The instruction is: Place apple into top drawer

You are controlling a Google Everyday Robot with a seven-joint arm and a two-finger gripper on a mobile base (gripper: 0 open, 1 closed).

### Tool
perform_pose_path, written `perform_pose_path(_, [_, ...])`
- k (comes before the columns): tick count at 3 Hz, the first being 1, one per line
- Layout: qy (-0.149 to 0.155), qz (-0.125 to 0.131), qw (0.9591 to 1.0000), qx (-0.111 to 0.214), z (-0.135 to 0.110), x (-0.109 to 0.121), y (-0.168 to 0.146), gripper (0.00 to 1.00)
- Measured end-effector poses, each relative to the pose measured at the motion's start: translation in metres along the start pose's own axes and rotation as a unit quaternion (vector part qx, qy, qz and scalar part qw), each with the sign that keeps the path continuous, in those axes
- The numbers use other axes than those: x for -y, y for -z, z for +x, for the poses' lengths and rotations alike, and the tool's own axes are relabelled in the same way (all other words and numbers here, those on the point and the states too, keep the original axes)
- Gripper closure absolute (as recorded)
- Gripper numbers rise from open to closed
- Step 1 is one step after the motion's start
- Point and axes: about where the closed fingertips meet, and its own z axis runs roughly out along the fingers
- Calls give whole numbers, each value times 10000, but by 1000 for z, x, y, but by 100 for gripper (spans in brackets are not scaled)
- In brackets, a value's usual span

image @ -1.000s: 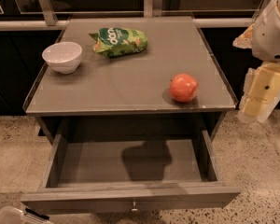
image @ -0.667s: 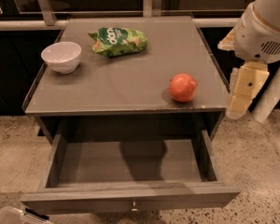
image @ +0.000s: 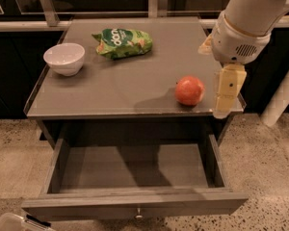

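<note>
The red-orange apple (image: 190, 90) sits on the grey table top (image: 120, 88), near its front right corner. My gripper (image: 225, 97) hangs from the white arm just right of the apple, at the table's right edge, and holds nothing that I can see. The top drawer (image: 135, 202) is pulled out under the table's front edge. Its grey inside shows nothing in it, and its small metal knob (image: 138, 214) is at the centre of the front panel.
A white bowl (image: 64, 58) stands at the table's left side. A green snack bag (image: 123, 42) lies at the back centre. A metal rail (image: 48, 6) runs behind the table. A pale object (image: 7, 223) lies on the speckled floor at the bottom left.
My arm and gripper have moved left, from beyond the table's right side to just beside the apple. The apple, bowl, bag and drawer have not moved.
</note>
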Motion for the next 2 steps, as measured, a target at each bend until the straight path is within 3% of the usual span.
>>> perform_pose_path(2, [-31, -10, 10000, 23, 2, 2, -3, 0])
